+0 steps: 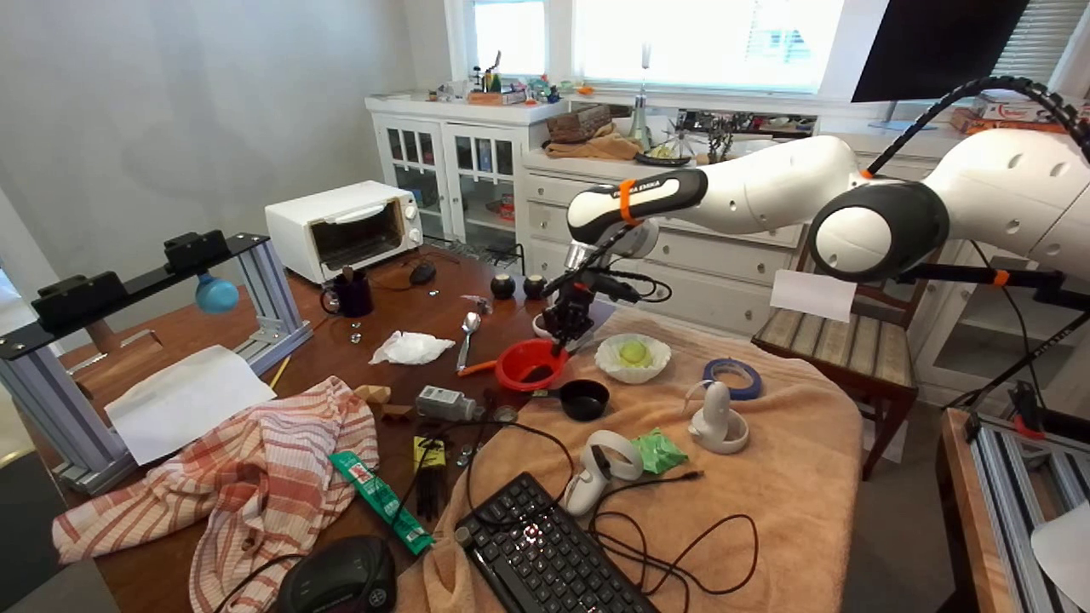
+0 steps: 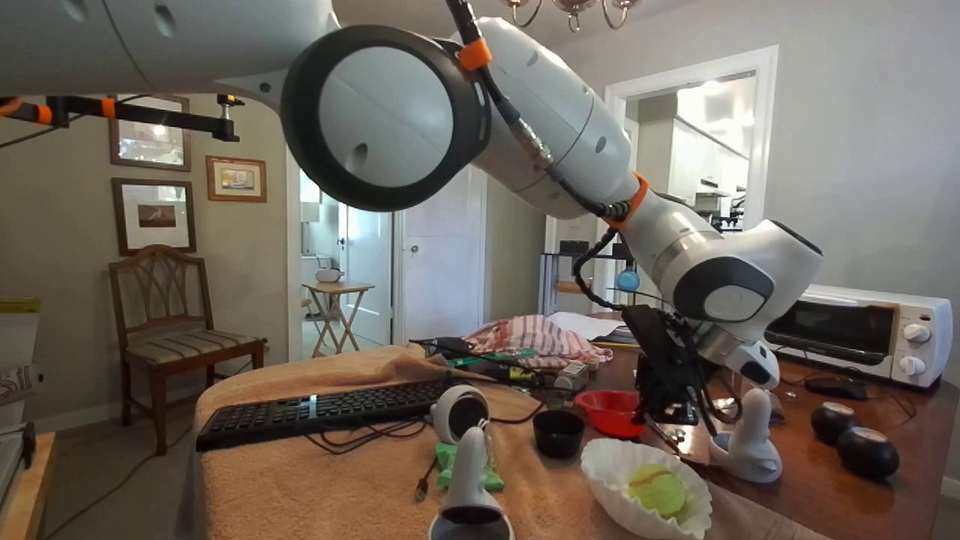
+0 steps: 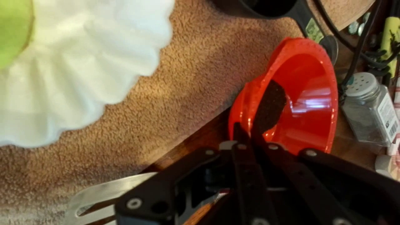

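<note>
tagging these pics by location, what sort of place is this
Probably a home's dining room, going by the chandelier overhead, the white glass-door cabinet and a wooden chair with a striped seat.

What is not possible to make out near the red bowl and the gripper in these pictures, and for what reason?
Dark contents of the red bowl: wrist view, partly hidden by the fingers; too dark to identify.
Slotted metal utensil: wrist view, partly covered by the gripper and cut off by the bottom edge.
Label on the clear shaker: wrist view, print too small and blurred to read.
</note>
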Motion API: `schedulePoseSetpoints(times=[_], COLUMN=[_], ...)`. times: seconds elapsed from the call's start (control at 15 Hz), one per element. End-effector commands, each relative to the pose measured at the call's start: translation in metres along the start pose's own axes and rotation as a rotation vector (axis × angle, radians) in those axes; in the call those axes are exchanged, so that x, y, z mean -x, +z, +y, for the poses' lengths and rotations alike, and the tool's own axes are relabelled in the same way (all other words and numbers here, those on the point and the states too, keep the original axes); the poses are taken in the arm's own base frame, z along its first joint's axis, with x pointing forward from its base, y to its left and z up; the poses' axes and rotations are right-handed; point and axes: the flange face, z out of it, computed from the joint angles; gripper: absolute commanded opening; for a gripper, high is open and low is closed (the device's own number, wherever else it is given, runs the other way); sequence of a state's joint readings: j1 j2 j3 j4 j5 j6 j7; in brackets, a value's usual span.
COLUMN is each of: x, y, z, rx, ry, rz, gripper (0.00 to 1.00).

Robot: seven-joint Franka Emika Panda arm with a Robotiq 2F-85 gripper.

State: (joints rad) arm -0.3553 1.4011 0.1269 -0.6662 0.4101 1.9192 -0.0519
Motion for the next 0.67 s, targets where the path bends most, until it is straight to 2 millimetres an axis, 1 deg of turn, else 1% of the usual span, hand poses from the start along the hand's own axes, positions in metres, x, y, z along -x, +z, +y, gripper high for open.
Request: schedulePoseSetpoints(times=[0.0,0.27,0.53,0.6], x=[-0.002,-0.006,-0.006,-0.007], y=[-0.01,-0.026,-0.029,-0.033], z=[0.002,0.001,0.003,0.001], rx=[-0.029,-0.045,-0.055,-0.058], ry=[-0.002,-0.02,-0.023,-0.033], rz=[-0.011,0.022,0.021,0.026], gripper=[0.01,0.01,0.01,0.01])
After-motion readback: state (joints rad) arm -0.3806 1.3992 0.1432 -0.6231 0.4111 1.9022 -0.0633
